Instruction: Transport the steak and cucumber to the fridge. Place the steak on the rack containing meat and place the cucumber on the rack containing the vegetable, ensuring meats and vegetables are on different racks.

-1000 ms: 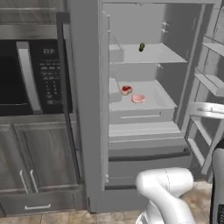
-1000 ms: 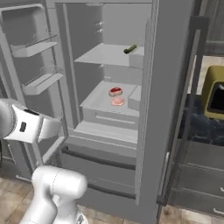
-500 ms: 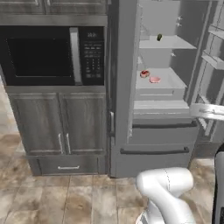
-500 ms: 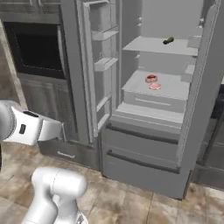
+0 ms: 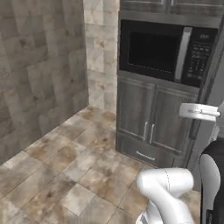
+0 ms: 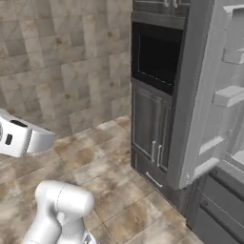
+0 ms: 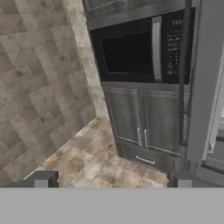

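We see our tool (image 7: 111, 180) with its two dark fingertips (image 7: 43, 179) spread wide apart and nothing between them. It points at a black-fronted microwave (image 7: 135, 52) set above two grey cabinet doors (image 7: 144, 120) and a low drawer. To the right stands the fridge (image 6: 214, 95), its long grey door swung open toward us. A tiled wall and brown stone floor (image 5: 65, 166) lie to the left.
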{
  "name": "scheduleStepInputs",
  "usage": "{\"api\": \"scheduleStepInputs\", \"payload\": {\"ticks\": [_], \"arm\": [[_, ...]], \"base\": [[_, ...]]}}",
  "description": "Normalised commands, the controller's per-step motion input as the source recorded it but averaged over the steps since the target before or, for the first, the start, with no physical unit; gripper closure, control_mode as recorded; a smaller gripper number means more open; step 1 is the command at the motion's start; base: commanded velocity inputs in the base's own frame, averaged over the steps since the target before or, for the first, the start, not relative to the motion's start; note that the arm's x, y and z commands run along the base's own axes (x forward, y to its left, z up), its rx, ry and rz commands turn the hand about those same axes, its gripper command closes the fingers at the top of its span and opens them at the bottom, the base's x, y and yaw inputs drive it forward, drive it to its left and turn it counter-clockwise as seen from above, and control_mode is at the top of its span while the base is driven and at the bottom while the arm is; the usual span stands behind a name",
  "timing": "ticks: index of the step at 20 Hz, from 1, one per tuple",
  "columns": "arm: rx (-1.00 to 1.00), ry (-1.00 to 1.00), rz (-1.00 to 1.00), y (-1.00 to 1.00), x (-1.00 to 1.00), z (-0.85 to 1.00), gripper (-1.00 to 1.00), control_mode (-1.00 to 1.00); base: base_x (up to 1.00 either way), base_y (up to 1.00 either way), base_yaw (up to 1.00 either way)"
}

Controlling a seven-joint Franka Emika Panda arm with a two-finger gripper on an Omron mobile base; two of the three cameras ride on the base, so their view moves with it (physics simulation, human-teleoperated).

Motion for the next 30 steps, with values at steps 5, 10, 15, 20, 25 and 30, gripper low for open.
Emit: {"api": "scheduleStepInputs", "payload": {"ticks": [5,10,15,20,25,30], "arm": [[0.00,0.00,0.00,0.00,0.00,0.00,-1.00,1.00],[0.00,0.00,0.00,0.00,0.00,0.00,-1.00,1.00],[0.00,0.00,0.00,0.00,0.00,0.00,-1.00,1.00],[0.00,0.00,0.00,0.00,0.00,0.00,-1.00,1.00],[0.00,0.00,0.00,0.00,0.00,0.00,-1.00,1.00],[0.00,0.00,0.00,0.00,0.00,0.00,-1.00,1.00]], "base": [[0.00,0.01,1.00],[0.00,0.00,1.00],[0.00,0.00,1.00],[0.00,0.00,1.00],[0.00,0.00,1.00],[0.00,0.00,1.00]]}}
